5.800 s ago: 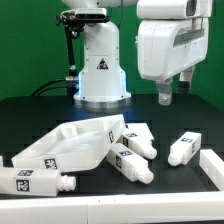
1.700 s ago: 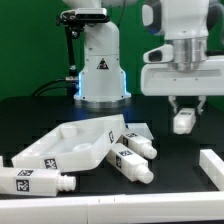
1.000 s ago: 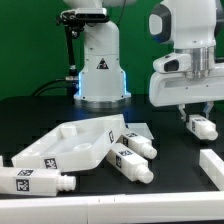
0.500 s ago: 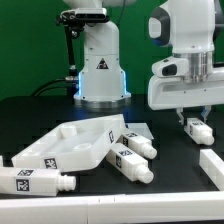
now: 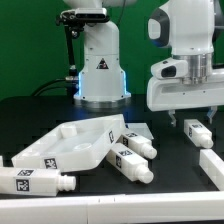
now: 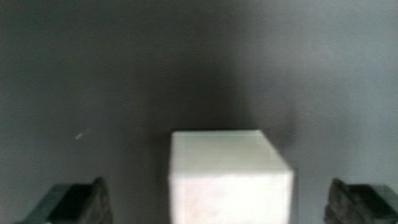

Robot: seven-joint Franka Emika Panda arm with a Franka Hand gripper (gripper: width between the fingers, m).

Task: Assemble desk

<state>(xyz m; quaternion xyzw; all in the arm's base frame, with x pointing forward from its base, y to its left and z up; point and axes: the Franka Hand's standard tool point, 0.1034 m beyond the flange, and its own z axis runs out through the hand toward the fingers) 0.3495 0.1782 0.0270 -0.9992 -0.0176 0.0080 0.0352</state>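
Observation:
The white desk tabletop panel [image 5: 65, 148] lies tilted at the exterior view's left. Two white legs [image 5: 137, 144] [image 5: 130, 164] lie against its right side, and a third leg [image 5: 35, 183] lies in front of it. A fourth leg [image 5: 199, 133] rests on the black table at the exterior view's right. My gripper [image 5: 194, 122] hangs just over this leg with its jaws spread wide. In the wrist view the leg [image 6: 230, 178] sits between the dark fingertips [image 6: 71, 202], with a clear gap on each side of it. My gripper [image 6: 217, 205] is open.
The robot base [image 5: 102, 70] stands at the back middle of the black table. A white bar [image 5: 212, 163] lies at the exterior view's lower right, close in front of the fourth leg.
The gripper lifted the right-hand leg, carried it toward the exterior view's right and lowered it. Its jaws have now spread apart and the leg rests on the table.

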